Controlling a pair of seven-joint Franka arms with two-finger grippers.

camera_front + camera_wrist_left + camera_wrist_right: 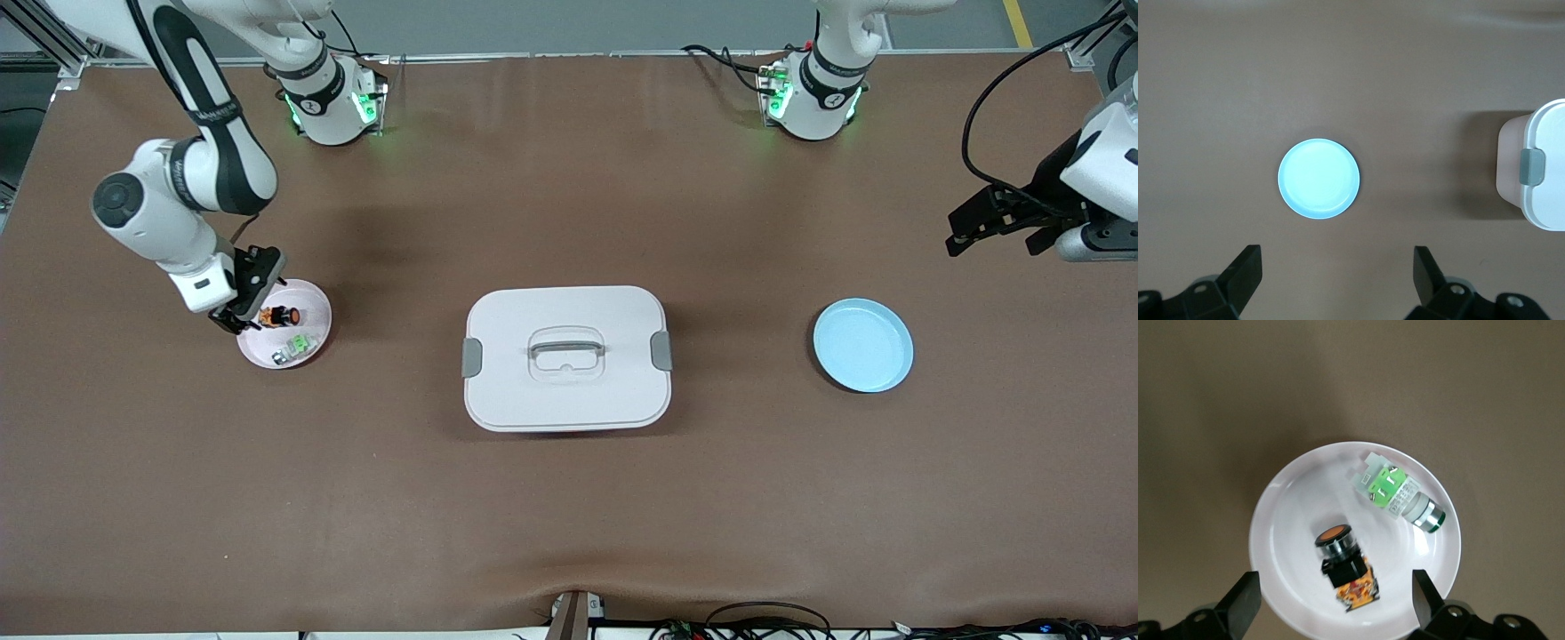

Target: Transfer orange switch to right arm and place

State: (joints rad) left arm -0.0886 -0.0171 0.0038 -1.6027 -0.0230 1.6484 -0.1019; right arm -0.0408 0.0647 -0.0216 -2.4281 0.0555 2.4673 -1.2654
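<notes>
The orange switch (280, 316), a blocky orange body with a black round knob, lies in the pink plate (311, 304) at the right arm's end of the table. In the right wrist view the switch (1345, 570) lies between the spread fingers, on the plate (1291, 527). My right gripper (244, 307) (1335, 593) is open and empty, low over the plate's edge and touching nothing. My left gripper (991, 233) (1338, 263) is open and empty, waiting over bare table at the left arm's end.
A small green-and-white part (298, 345) (1398, 492) lies in the same pink plate, nearer the front camera than the switch. A white lidded box (566, 357) (1538, 173) stands mid-table. An empty blue plate (862, 345) (1319, 178) lies toward the left arm's end.
</notes>
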